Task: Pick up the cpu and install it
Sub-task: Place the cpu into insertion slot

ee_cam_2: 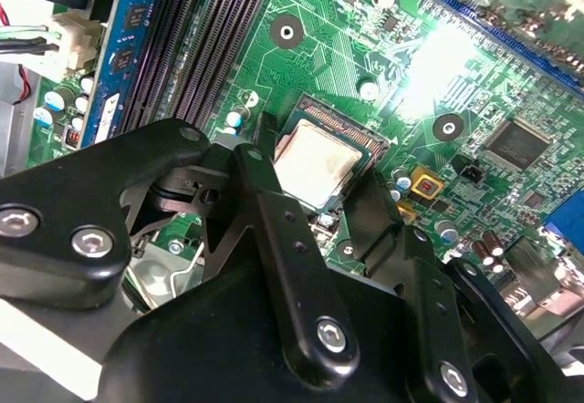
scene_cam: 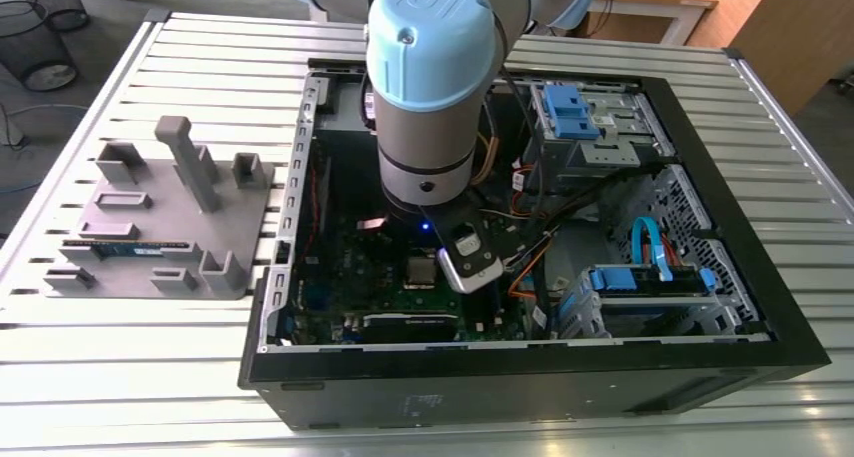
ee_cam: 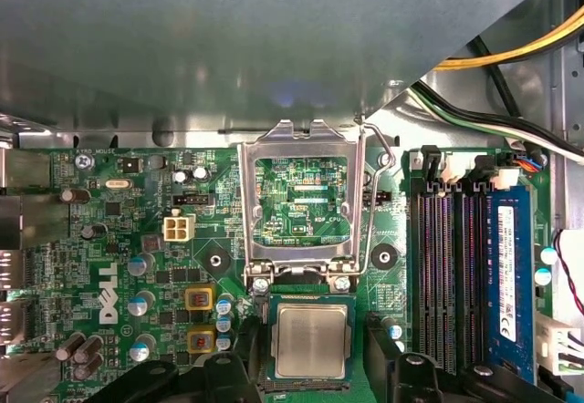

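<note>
**Cpu seated in the socket, pincer spread around it**

Found one cpu (ee_cam: 312, 341) lying flat in the socket (ee_cam: 310, 299) of the green motherboard (ee_cam: 109, 239), silvery top up, near the middle of the open computer case (scene_cam: 534, 377). Noted the gripper (ee_cam: 313, 332) low over it, its two black fingers (ee_cam: 383, 357) spread wide, one on each side of the cpu, apart from its edges and pinching nothing.

Traced one arm (scene_cam: 427, 107) standing upright and reaching straight down into the case, blue-capped joint uppermost.

Counted one hinged metal frame (ee_cam: 301, 198) tipped up open just beyond the cpu, with one wire lever (ee_cam: 365, 211) raised beside it. Counted one blue memory stick (ee_cam: 506, 275) upright in the slot row beside the socket, and two yellow square parts (ee_cam: 199, 298) on the socket's other side.

Outside the case, toward the exterior view's left, counted one grey holder (scene_cam: 160, 227) on the slatted metal table (scene_cam: 200, 397), with one long narrow stick (scene_cam: 127, 246) lying on it. Inside the case, toward the exterior view's right, counted two blue drive carriers (scene_cam: 574, 112), one far, one near.
</note>
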